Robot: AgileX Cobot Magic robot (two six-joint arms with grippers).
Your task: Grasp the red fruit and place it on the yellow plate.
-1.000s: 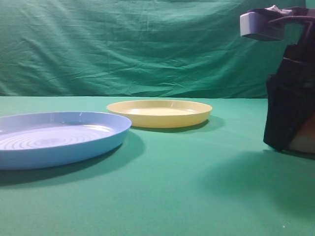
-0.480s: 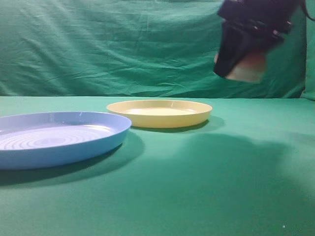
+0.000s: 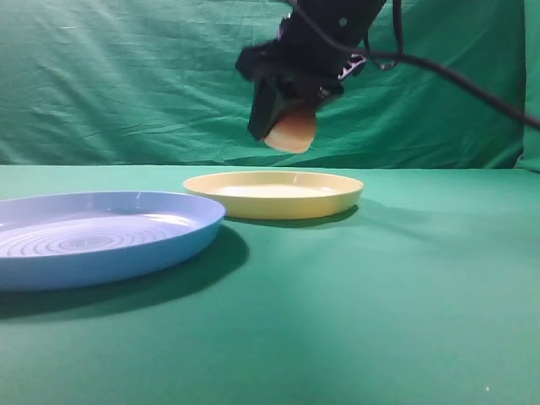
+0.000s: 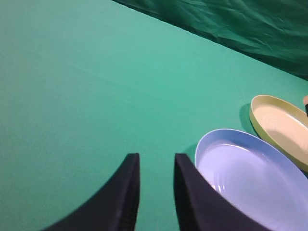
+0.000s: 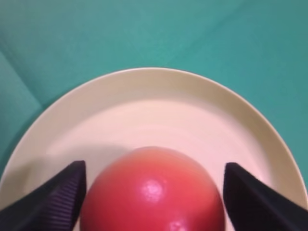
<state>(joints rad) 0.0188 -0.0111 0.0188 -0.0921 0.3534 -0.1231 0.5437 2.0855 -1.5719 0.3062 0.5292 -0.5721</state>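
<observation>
Red fruit [image 5: 153,192]: up in the air between the right gripper's fingers, directly over the yellow plate. In the high view only its pale underside [image 3: 291,131] peeks out below the dark jaws, clear of the plate with open air between. In the right wrist view its glossy red top fills the lower middle, with the plate's floor behind it.

Yellow plate [image 3: 272,202]: sits on the green table, toward the back, a little right of the blue plate and apart from it. In the right wrist view its rim [image 5: 144,74] curves around the fruit.

Right gripper [image 3: 285,118]: hanging from above, reaching in over the middle of the table, its cable trailing off to the right. From the wrist, one finger [image 5: 57,202] stands on each side of the fruit with a sliver of plate showing between fruit and finger. I cannot tell whether the jaws are gripping or already loosened.

Left gripper [image 4: 156,192]: low over bare green cloth, jaws drawn close with only a narrow slit between them, nothing in it.

Blue plate [image 3: 101,253]: large, ringed inside, lying at the front left of the table; its edge is just beside the left gripper in the left wrist view.

Backdrop [image 3: 126,84]: wrinkled green cloth hanging behind the table.
</observation>
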